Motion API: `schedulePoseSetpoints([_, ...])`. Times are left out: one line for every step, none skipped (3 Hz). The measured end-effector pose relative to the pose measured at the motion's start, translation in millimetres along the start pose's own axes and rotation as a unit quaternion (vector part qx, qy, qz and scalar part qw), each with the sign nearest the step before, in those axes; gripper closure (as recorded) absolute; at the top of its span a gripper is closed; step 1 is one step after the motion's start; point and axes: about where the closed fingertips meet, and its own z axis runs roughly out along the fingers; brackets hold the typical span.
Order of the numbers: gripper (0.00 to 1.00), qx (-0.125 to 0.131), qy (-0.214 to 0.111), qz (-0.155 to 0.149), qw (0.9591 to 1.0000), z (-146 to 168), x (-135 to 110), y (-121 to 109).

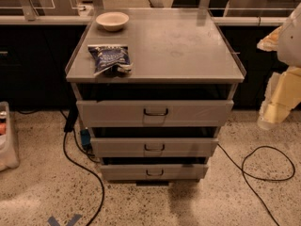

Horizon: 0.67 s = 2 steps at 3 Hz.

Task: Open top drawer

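Grey cabinet sits mid-frame, 3 drawers stacked under a flat grey worktop (pixel 188 46). The top drawer (pixel 117 113) is just below the worktop edge and is the widest of the 3, w/ the tallest front. A small dark wire handle (pixel 155 112) sits at the centre of its front panel. There's a dark gap between the drawer front's upper edge and the worktop, and the front looks to stand a bit fwd of the cabinet body. How far out it is, can't tell. Middle drawer (pixel 122 147) and bottom drawer (pixel 122 172) are below it, narrower, each w/ a similar handle and a dark strip above.

The claw (pixel 268 119) is at the far right edge of the frame, a pale cream shape at the low end of the arm. It hangs over the floor to the right of the cabinet, higher than the worktop, well apart from the drawer and its handle. It touches nothing. It's open.

On the worktop, a pale bowl (pixel 112 20) sits upright at the back left. A dark blue snack bag (pixel 109 59) lies flat near the front left corner, apart from the bowl.

The floor (pixel 42 192) is speckled. A black cable (pixel 96 178) runs down the left side of the cabinet. Another cable (pixel 282 149) loops on the right, below the claw. A small blue item (pixel 85 139) sits against the cabinet's left side, beside the middle drawer. Part of a pale bin (pixel 7 145) shows at the left edge. A blue tape mark (pixel 63 219) is at the bottom.
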Motion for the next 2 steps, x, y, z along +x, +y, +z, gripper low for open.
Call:
schedulePoseSetpoints([0.00, -0.001, 0.000, 0.001, 1.0000, 2, 0, 2])
schedulePoseSetpoints([0.00, -0.008, -0.002, 0.006, 0.9999, 16, 3, 13])
